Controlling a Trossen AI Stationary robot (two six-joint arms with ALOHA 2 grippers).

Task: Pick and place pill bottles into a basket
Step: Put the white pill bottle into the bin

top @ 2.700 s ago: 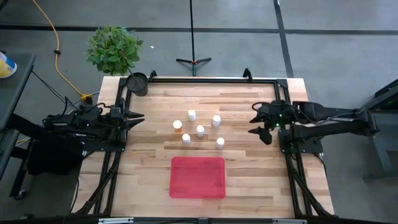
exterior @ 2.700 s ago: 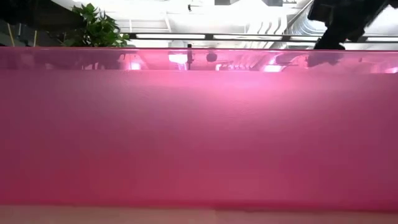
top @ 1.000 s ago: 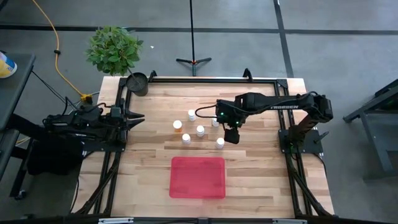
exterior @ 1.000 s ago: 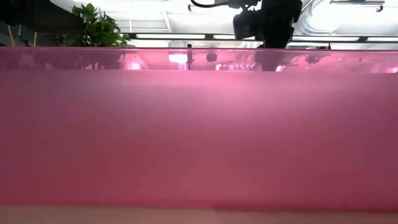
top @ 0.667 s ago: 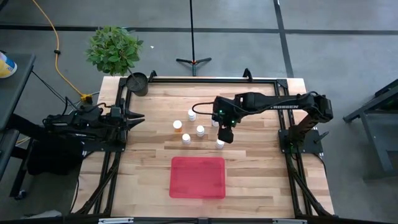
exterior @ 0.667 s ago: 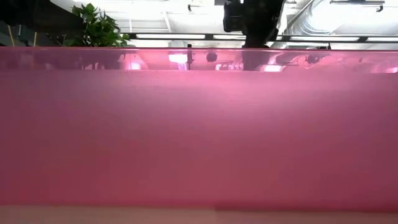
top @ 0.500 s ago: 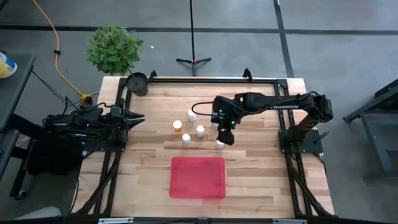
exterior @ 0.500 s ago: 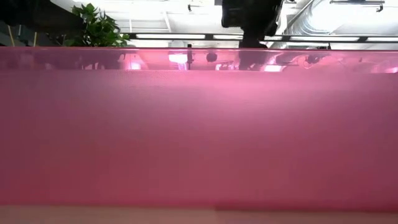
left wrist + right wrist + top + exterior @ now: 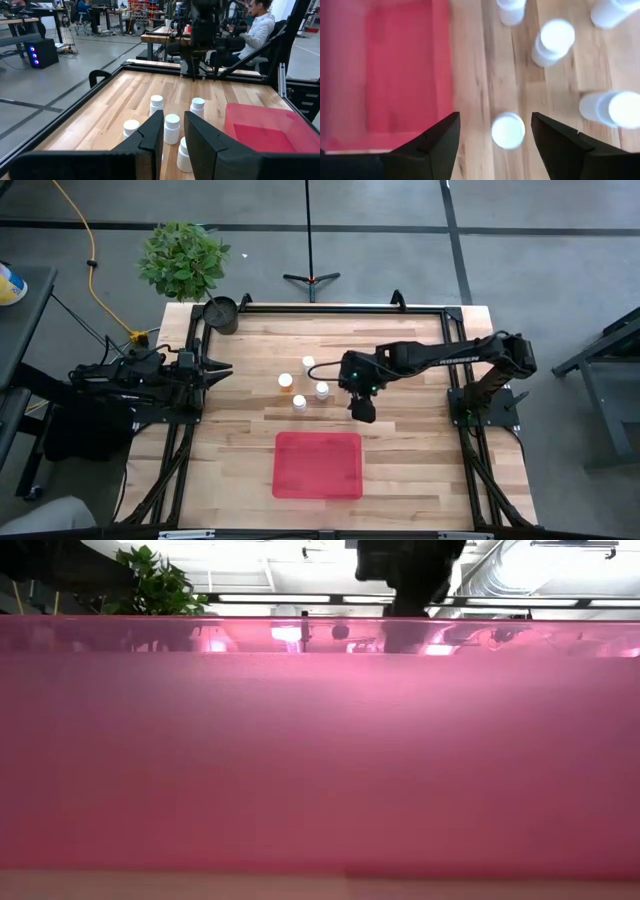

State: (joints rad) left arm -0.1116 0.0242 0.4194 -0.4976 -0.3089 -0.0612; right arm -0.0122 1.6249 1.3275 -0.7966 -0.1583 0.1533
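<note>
The red basket (image 9: 318, 465) lies flat near the table's front edge. Several white-capped pill bottles stand upright on the wood behind it, among them one (image 9: 308, 364), an orange-bodied one (image 9: 286, 381) and another (image 9: 322, 390). My right gripper (image 9: 360, 412) points down over the bottle nearest the basket's far right corner, hiding it from above. In the right wrist view that bottle's cap (image 9: 508, 131) shows between the open fingers (image 9: 440, 145), apart from both. My left gripper (image 9: 222, 370) waits open at the table's left edge.
A dark round pot (image 9: 220, 313) stands at the table's far left corner, with a plant (image 9: 183, 258) beyond it. The basket's pink wall (image 9: 320, 760) fills the low view. A person (image 9: 255, 25) sits beyond the table's right side. Bare wood lies right of the basket.
My right gripper has moved toward the table's left and near edges and now stands over the bottle closest to the basket's far right corner, its open fingers on either side of the cap. The bottles have stayed in place.
</note>
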